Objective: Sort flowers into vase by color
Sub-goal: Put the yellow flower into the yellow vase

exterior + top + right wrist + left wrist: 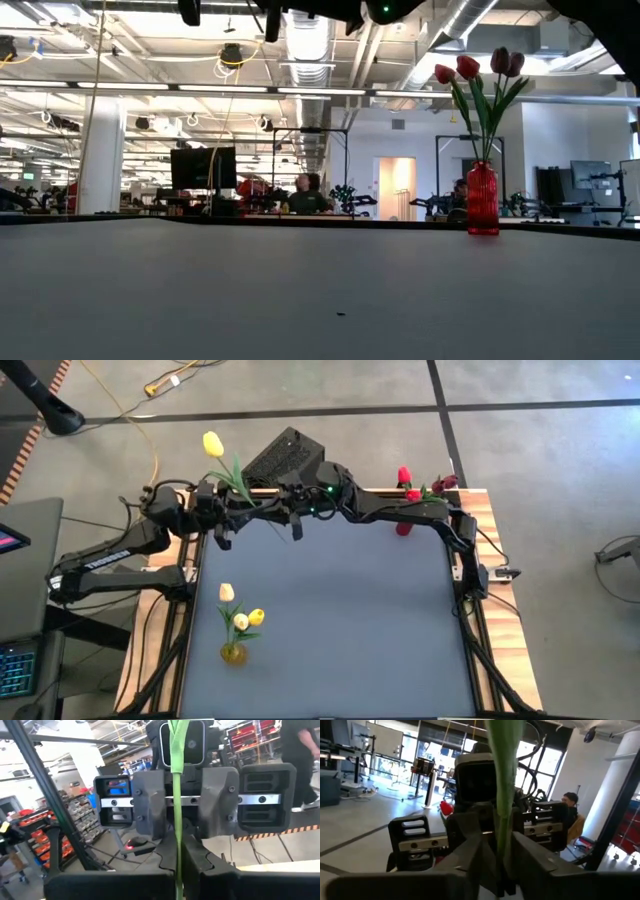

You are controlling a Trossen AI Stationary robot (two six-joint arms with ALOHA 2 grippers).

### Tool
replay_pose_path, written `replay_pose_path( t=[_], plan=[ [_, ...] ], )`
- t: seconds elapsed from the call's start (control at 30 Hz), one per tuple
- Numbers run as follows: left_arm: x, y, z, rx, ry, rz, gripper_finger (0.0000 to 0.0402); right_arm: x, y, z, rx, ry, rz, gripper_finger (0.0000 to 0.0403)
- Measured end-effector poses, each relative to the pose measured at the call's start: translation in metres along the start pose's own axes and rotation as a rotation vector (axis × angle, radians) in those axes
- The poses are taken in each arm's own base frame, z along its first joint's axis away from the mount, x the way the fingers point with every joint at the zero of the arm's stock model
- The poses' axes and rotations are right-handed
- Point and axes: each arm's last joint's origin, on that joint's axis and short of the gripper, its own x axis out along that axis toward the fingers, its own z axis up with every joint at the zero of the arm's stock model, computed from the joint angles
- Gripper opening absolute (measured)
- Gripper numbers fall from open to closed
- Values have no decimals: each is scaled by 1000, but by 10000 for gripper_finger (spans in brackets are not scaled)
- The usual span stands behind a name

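Now we see, at the table's near left corner, a yellow vase (pixel 233 653) with pale tulips. At the far edge both grippers pinch one yellow tulip (pixel 214 444): left gripper (pixel 222 512), right gripper (pixel 284 507). Uneven release could drop it; red vase (pixel 403 525) stands beyond.

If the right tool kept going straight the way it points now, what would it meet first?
Most likely the left tool, facing it just past the green stem that the right tool is shut on. The gap between the tools is hard to judge.
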Motion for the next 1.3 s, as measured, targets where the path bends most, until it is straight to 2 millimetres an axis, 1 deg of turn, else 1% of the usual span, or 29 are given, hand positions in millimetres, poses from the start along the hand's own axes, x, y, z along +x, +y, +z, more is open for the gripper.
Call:
replay_pose_path(
  t=[0.13,0.17,0.33,0.43,0.5,0.6,0.73,0.8,0.87,0.97,1.07,1.2,1.3],
  plan=[
    [-1,-1,0,1,2,-6,21,0,0,-1,5,24,45,49],
    [-1,0,0,4,2,-4,11,0,0,-1,9,30,58,52],
    [-1,-1,0,7,4,-12,2,0,2,-2,12,48,108,63],
    [-1,-1,0,0,6,-16,1,-2,2,-1,6,59,147,84],
    [-1,-1,0,-5,11,-18,1,-3,0,0,6,70,171,108],
    [-1,-3,6,-7,19,-6,1,-6,-3,0,14,95,197,163],
    [-6,-8,22,1,80,25,0,-9,-6,-1,30,136,242,246],
    [-11,-12,31,1,142,41,0,-12,-9,0,65,156,270,276],
    [-17,-17,42,-10,205,53,0,-13,-10,0,143,173,272,295],
    [-30,-26,56,-38,303,47,0,-15,-14,-3,225,217,265,304],
    [-42,-36,71,-54,343,-2,0,-16,-15,-8,265,257,245,305],
    [-58,-51,90,-52,300,-132,0,-15,-15,-11,283,278,234,305],
    [-68,-59,95,-75,298,-257,0,-14,-14,-12,279,282,226,306]
  ],
)
